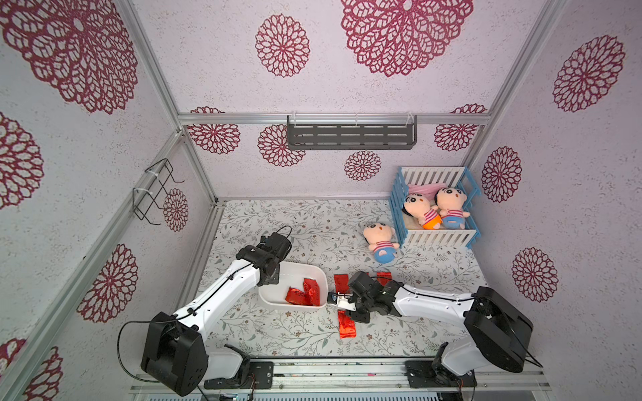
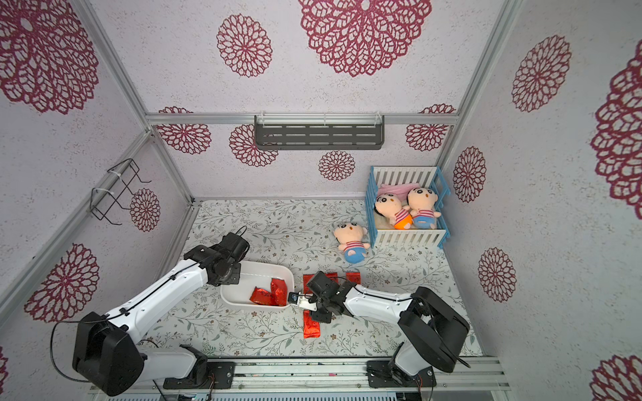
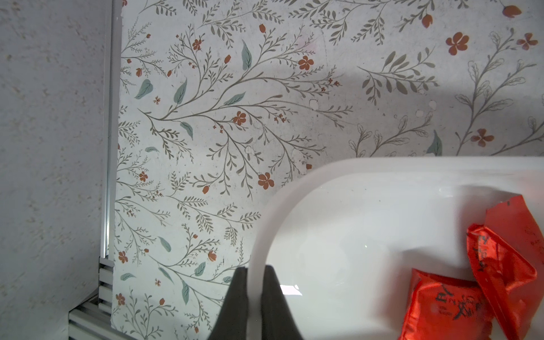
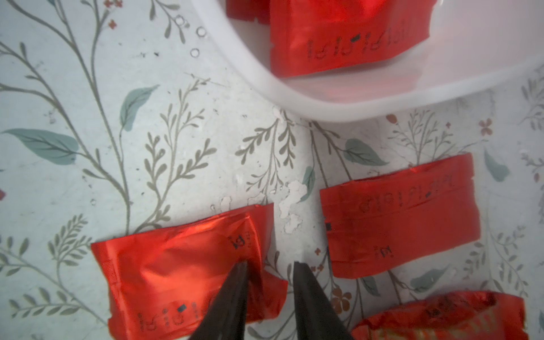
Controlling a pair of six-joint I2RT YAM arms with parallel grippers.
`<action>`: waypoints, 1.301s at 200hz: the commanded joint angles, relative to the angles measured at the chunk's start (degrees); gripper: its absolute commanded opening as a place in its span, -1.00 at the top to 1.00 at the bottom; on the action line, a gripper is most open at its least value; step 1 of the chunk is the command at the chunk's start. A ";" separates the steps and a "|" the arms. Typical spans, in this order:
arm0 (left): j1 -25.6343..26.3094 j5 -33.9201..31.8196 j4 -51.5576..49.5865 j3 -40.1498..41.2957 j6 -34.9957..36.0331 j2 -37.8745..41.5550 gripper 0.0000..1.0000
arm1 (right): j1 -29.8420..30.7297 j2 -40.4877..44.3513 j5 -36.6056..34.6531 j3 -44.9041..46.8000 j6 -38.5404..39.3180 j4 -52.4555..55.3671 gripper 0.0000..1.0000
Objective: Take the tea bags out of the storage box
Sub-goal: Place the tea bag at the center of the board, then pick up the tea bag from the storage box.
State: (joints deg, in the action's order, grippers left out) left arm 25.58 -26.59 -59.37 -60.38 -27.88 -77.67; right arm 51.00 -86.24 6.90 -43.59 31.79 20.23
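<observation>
Tea bags (image 1: 305,295) inside the storage box (image 1: 298,272) are found just beyond the right gripper (image 4: 269,265), the nearer one. Its jaws are held slightly apart over a loose tea bag (image 4: 176,265) on the counter (image 1: 278,333). The box rim is clamped by the left gripper (image 3: 254,270).

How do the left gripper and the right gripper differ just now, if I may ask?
The left gripper is shut on the storage box rim; the right gripper stands open, gripping nothing. The left is at the box; the right, over a tea bag on the table. Both have dark fingers.
</observation>
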 commanded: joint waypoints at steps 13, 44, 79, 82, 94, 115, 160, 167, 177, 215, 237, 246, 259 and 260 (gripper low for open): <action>0.08 0.01 -0.48 -0.84 0.14 -0.59 1.00 | 0.48 3.01 -1.26 -0.18 -0.80 -0.80 0.23; 0.08 0.05 -0.57 -0.83 0.17 -0.55 1.00 | 0.50 6.58 -0.38 -1.27 -3.04 -1.38 0.10; 0.08 -0.26 -0.57 -0.88 0.03 -0.47 1.00 | 0.10 13.14 2.01 -2.46 -9.09 -6.98 -0.03; 0.08 -0.30 -0.59 -0.88 -0.01 -0.47 1.00 | 0.02 13.54 2.23 -2.47 -10.31 -8.21 -0.04; 0.12 -0.26 -0.41 -0.79 -0.02 -0.25 1.00 | 0.02 13.92 3.02 -2.85 -16.57 -12.87 -0.06; 0.08 -0.57 -0.41 -0.79 -0.10 0.06 1.00 | 0.20 9.68 -0.15 -6.03 -31.57 -18.38 -0.04; 0.08 -0.48 -0.48 -0.75 -0.03 -0.27 1.00 | 1.66 -8.43 -0.12 -22.74 -49.92 -10.44 0.22; 0.12 -0.42 -0.54 -0.79 -0.07 -0.21 1.00 | 2.16 -10.31 -0.86 -24.21 -50.43 -9.79 0.23; 0.12 -0.52 -0.52 -0.79 -0.01 -0.20 1.00 | 2.84 -13.28 -2.86 -26.79 -51.11 -7.69 0.22; 0.08 -0.39 -0.51 -0.72 -0.07 -0.03 1.00 | 4.53 -22.25 -6.56 -33.65 -52.98 -1.41 0.16; 0.08 -0.39 -0.49 -0.79 -0.06 0.02 1.00 | 5.58 -25.02 -9.18 -35.67 -53.15 1.28 0.15; 0.08 -0.39 -0.52 -0.79 0.01 0.06 1.00 | 5.99 -25.98 -10.44 -36.35 -53.24 2.24 0.15; 0.08 -0.31 -0.49 -0.64 -0.03 0.13 1.00 | 6.56 -27.36 -11.87 -37.73 -53.30 4.28 0.15; 0.08 -0.26 -0.48 -0.63 -0.05 0.09 1.00 | 6.65 -27.43 -12.06 -37.81 -53.31 4.42 0.15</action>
State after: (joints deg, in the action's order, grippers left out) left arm 25.58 -26.44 -59.33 -60.38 -28.08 -77.67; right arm 56.62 -112.66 -0.40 -78.00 -19.73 20.56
